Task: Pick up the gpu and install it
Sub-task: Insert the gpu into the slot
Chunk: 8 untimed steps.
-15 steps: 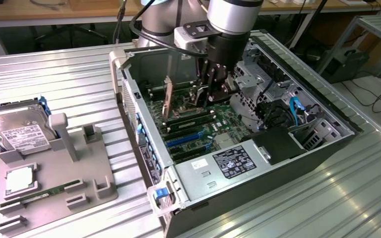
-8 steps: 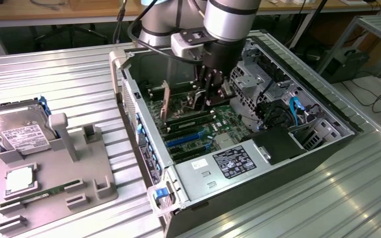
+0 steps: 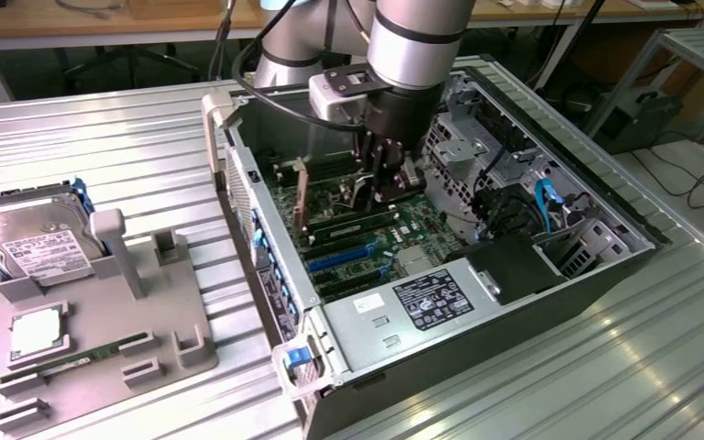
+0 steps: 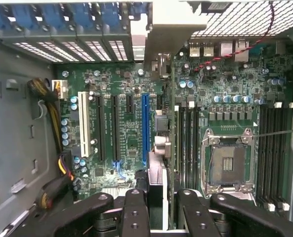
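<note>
Gripper clamped on gpu, edge-on above motherboard inside case; lower edge hidden behind fingers.

The gpu stands on edge inside the open computer case, seen edge-on in the wrist view as a thin card running across the motherboard, just beside the long blue slot. Its pale metal bracket spreads wide at the case's slotted rear wall. In the exterior view it hangs upright over the board.
</note>
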Available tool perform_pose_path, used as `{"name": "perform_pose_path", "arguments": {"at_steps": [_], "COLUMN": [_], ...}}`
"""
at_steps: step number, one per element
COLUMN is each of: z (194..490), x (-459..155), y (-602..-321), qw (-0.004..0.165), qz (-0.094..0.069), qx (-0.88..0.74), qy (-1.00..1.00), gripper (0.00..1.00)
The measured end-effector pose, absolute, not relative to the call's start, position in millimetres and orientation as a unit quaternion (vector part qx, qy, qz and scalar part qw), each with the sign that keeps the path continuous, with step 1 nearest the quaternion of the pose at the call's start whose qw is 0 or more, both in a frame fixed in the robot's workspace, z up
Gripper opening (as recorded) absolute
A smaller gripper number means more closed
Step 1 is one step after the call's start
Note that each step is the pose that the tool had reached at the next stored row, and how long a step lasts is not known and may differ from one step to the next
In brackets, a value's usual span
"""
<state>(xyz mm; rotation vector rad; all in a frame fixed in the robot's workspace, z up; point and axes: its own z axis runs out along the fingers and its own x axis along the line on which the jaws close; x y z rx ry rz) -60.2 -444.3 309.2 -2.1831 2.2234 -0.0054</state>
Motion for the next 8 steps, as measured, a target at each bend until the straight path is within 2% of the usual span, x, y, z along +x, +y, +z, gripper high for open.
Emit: {"name": "perform_pose_path", "arguments": {"at_steps": [8], "z": [296], "x": [-62], "y": [-443], "qw": [0.013], "qz": [-0.002], "qx": [-0.719], "qy": [0.695], "gripper": [0.28]}}
